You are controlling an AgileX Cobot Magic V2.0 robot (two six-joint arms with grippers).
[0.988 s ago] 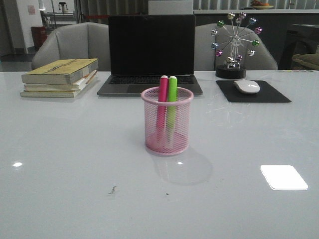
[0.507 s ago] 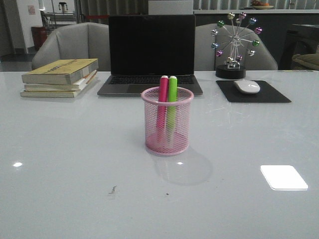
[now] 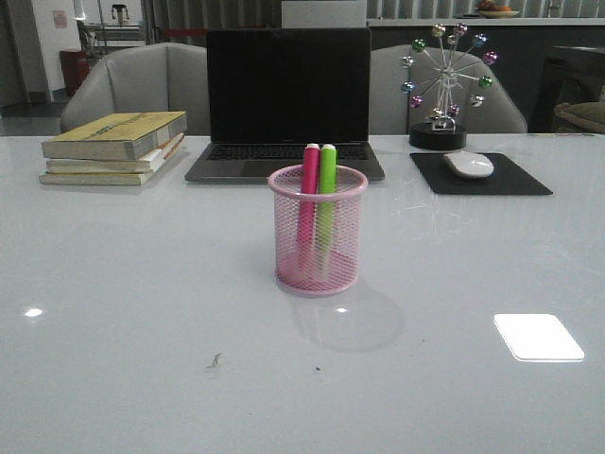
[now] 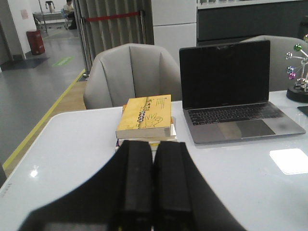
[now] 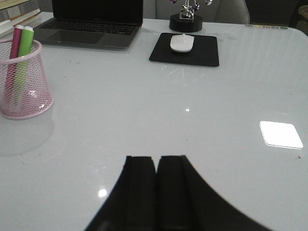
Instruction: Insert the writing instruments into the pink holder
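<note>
Since both markers, pink [image 3: 308, 194] and green [image 3: 326, 199], stand upright in the pink cup [image 3: 318, 248] at frame centre, I see nothing left to grasp. My left gripper [image 4: 153, 185] and right gripper [image 5: 157, 195] are clenched empty, the right nearer the cup.

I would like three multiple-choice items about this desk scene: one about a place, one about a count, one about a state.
1. Where does the white computer mouse lie?
A. on the black mouse pad
B. on the stacked books
C. inside the cup

2. How many markers stand in the pink wire-mesh pen cup?
A. one
B. two
C. three

3. How are the right gripper fingers?
A. wide open
B. holding a marker
C. shut, empty

Answers:
1. A, the mouse rests on the pad.
2. B, a magenta marker and a green marker.
3. C, the fingers meet with nothing between.
</note>
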